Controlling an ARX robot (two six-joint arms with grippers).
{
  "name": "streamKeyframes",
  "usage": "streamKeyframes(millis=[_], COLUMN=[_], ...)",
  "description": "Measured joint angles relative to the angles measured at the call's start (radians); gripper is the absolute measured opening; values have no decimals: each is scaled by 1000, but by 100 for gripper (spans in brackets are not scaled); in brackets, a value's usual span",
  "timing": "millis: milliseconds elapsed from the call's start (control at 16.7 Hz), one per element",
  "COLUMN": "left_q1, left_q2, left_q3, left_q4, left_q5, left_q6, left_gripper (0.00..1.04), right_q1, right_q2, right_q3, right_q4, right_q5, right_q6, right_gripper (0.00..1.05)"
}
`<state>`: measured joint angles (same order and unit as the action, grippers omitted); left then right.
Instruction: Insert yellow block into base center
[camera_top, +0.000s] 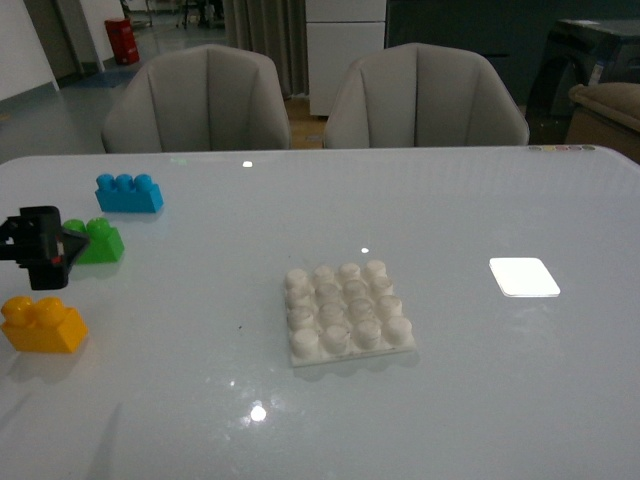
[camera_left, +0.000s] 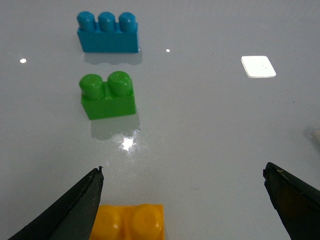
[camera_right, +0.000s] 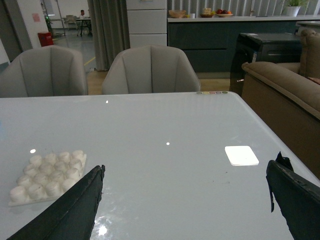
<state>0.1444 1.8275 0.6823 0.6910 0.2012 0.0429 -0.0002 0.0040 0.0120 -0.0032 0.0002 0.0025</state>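
Front view: the yellow block sits near the table's front left edge, well apart from the base at centre, with bare table between them. The left tool hangs just behind the block, partly covering the green brick; the blue brick lies beyond.

Left wrist view: that tool's fingers show, spread wide and empty, with the block low between them, nearer one finger.

Right wrist view: the right tool, wide apart and empty, is over bare table beside the base.
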Motion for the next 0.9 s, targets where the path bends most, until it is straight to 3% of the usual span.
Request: streamKeyframes(millis=[359, 898], left_q1=[18, 92], left_q2=[172, 206], left_q3=[108, 90], left_q4=[-87, 1], left_q5=[43, 74], left_q6=[78, 68], left_gripper=[98, 98], right_q1=[0, 0], right_q2=[0, 0], right_q3=[0, 0], right_q4=[0, 0], right_q5=[0, 0], right_q6=[0, 0], right_gripper=[98, 98])
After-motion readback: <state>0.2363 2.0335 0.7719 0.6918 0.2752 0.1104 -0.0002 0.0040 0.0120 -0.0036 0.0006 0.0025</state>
